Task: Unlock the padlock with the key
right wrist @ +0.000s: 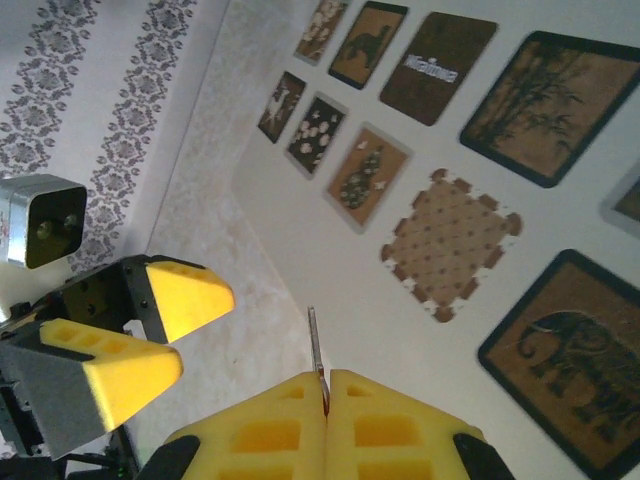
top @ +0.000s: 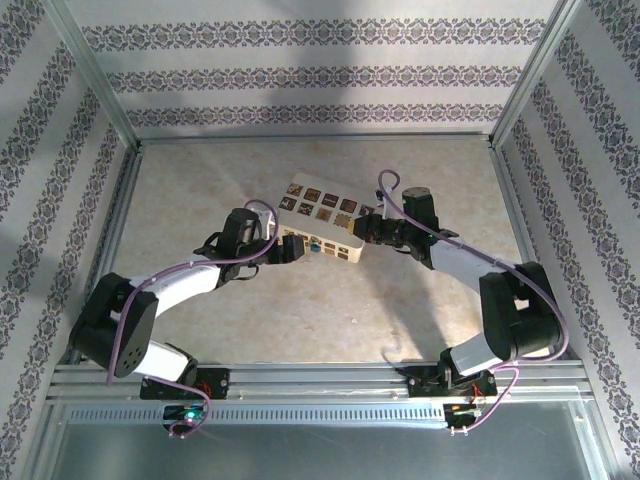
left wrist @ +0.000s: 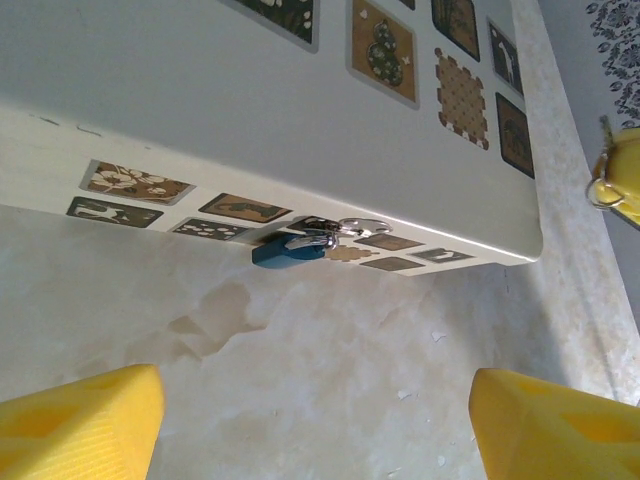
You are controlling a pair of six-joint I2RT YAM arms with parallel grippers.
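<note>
The padlock [left wrist: 288,250], blue-bodied with a silvery shackle, hangs on the cream box's [left wrist: 300,120] near side wall, and shows as a blue speck [top: 314,247] from above. My left gripper [left wrist: 315,430] is open, its yellow fingers [left wrist: 80,425] spread wide just short of the padlock, nothing between them. My right gripper [right wrist: 327,378] is shut on the key [right wrist: 314,340], a thin silvery sliver sticking out from between the pads, hovering over the box's top near its edge. From above, the left gripper [top: 295,249] and right gripper [top: 362,230] flank the box.
The cream box [top: 322,222] with dark picture tiles lies mid-table, tilted. The left gripper's fingers [right wrist: 180,295] appear close by in the right wrist view. Patterned walls and metal frame rails [top: 320,140] bound the beige table [top: 300,320]. Purple cables run along both arms.
</note>
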